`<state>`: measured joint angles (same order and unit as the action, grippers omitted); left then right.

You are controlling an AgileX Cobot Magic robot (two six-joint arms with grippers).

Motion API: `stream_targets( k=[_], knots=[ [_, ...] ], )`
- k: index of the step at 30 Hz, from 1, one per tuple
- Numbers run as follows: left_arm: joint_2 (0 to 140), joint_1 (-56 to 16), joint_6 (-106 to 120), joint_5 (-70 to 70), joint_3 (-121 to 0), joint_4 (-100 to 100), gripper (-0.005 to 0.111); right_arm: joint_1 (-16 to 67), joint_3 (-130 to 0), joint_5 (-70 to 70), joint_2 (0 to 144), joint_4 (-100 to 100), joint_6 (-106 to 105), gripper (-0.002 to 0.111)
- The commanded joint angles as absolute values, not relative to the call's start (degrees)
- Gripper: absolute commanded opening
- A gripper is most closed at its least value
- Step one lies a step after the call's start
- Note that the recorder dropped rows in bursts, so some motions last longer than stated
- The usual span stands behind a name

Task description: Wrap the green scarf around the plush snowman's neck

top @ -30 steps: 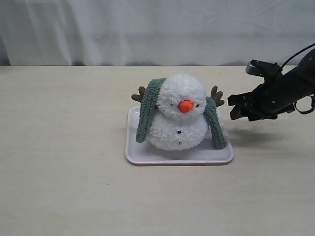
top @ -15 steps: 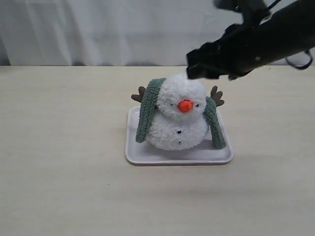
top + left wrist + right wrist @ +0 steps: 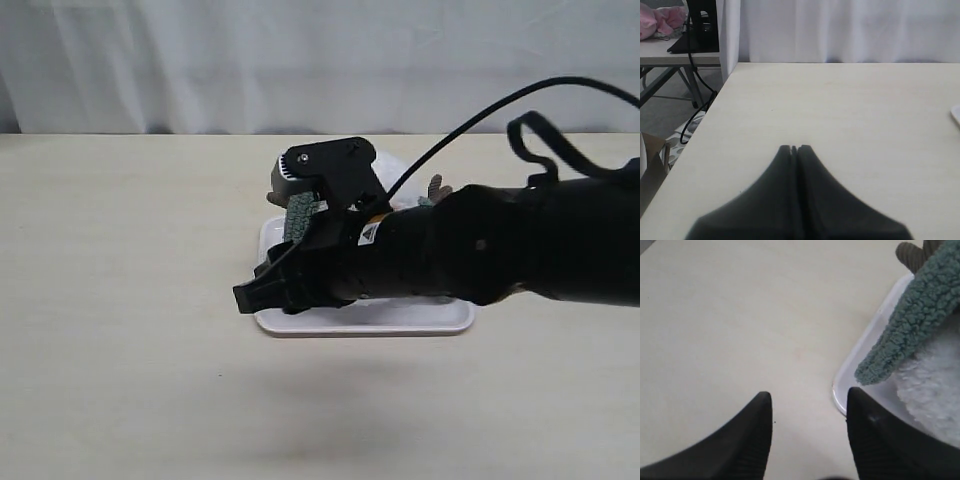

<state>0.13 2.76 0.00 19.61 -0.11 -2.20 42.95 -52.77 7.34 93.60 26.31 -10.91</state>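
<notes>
1. The plush snowman point(image 3: 932, 390) sits on a white tray point(image 3: 850, 374) in the middle of the surface point(image 3: 840, 100). In the exterior view the right arm lies across it, so little of it shows.
2. The green scarf point(image 3: 912, 315) is draped over the snowman, and one end hangs down its 9 o'clock side onto the tray. The hanging end is probably the easiest part to grasp, since it is loose and clear of the body.
3. The right hand point(image 3: 807, 400) is released and grasps nothing. Its fingers point(image 3: 747, 440) are partly open over bare surface, just outside the tray's rim.
4. In the exterior view this hand point(image 3: 250, 297) sits at about 8 o'clock from the tray. It is well above the surface, pointing toward 8 o'clock, with the forearm stretching back toward 3 o'clock.
5. This pose looks like an approach from above beside the hanging scarf end. Crossing that end in front of the neck is not yet done.
6. The left hand point(image 3: 795, 149) is clenched on nothing and hovers over open surface well away from the tray. It is probably parked there to keep the working space free.
</notes>
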Motion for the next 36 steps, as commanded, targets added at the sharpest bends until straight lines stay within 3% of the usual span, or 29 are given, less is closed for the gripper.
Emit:
stream_targets(
  k=[1, 4, 9, 36],
  knots=[
    [0.0, 2.5, 0.0, 19.0, 0.0, -2.2, 0.000, 43.1, -52.7, 1.6, 97.0, 26.1, -10.7, 0.045],
    [0.0, 2.5, 0.0, 19.0, 0.0, -2.2, 0.000, 42.6, -52.7, -2.8, 98.1, 26.1, -11.3, 0.045],
    [0.0, 2.5, 0.0, 19.0, 0.0, -2.2, 0.000, 40.8, -54.2, -2.1, 99.8, 26.2, -12.4, 0.060],
    [0.0, 2.5, 0.0, 19.0, 0.0, -2.2, 0.000, 37.5, -59.2, -6.2, 107.7, 26.1, -11.6, 0.059]
  ],
)
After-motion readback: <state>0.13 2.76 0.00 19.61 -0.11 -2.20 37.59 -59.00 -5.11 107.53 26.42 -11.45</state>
